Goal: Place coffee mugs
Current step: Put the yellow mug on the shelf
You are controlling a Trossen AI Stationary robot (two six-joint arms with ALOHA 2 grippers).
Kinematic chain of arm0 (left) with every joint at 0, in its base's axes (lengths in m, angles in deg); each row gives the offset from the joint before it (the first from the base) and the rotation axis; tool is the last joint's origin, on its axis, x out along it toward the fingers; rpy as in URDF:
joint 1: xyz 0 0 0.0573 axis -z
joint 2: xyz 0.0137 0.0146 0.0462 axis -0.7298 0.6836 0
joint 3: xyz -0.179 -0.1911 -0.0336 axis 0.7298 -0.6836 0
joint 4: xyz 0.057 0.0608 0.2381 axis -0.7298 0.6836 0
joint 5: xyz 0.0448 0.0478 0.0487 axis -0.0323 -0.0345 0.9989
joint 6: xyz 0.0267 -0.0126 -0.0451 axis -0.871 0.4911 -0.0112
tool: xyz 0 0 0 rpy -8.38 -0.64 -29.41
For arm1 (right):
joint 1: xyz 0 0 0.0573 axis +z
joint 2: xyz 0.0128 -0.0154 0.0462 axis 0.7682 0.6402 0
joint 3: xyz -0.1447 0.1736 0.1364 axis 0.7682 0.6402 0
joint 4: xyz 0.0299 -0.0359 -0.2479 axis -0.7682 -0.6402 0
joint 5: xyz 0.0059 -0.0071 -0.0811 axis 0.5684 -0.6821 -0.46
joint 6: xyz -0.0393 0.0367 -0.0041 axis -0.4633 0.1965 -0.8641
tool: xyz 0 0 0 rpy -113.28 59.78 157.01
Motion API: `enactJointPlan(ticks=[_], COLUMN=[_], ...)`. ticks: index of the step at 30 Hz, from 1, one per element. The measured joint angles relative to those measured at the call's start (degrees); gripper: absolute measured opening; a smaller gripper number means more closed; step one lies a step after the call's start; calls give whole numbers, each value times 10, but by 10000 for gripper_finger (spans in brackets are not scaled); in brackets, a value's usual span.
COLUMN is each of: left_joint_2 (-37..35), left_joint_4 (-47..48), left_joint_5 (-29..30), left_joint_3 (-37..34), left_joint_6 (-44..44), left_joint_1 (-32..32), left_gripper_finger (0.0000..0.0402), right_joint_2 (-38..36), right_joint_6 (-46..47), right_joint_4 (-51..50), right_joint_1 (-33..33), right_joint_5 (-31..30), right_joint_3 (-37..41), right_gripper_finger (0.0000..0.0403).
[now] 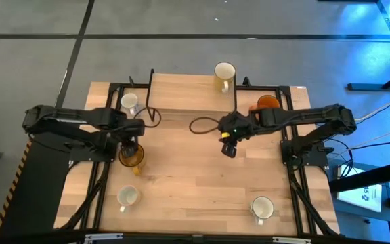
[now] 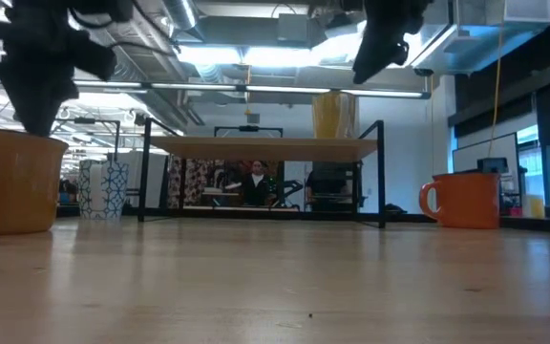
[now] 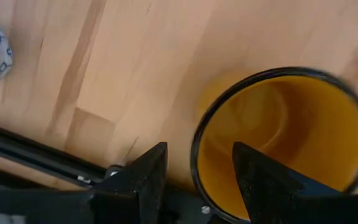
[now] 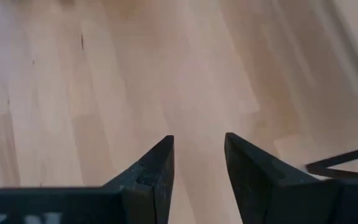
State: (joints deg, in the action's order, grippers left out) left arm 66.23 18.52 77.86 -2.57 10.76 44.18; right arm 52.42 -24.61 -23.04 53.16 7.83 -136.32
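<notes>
L claw (image 3: 194,171) grips amber mug (image 3: 284,146) rim; R claw (image 4: 197,163) released above table (image 4: 104,93).

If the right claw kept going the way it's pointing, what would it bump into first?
Probably just the bare wooden table. The right claw points down at empty boards, open, with no mug in its path as far as its camera shows.
</notes>
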Motion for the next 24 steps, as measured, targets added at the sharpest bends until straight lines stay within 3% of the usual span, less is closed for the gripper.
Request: enactJointPlan(ticks=[15, 19, 24], left_joint_2=[104, 113, 112], left_joint_4=[-50, -61, -59], left_joint_5=[-25, -24, -29], left_joint_3=[-44, -44, -41], left_joint_6=[-23, -52, -95], left_joint_1=[-27, -27, -27], left_gripper_finger=[166, 124, 34], right_joint_2=[-2, -2, -2], right_joint_6=[-19, -35, -43], right_joint_4=[6, 7, 8], right_joint_1=[27, 27, 27], right_joint_5=[0, -2, -4], right_joint_3=[51, 58, 68], right_gripper_finger=[129, 129, 129])
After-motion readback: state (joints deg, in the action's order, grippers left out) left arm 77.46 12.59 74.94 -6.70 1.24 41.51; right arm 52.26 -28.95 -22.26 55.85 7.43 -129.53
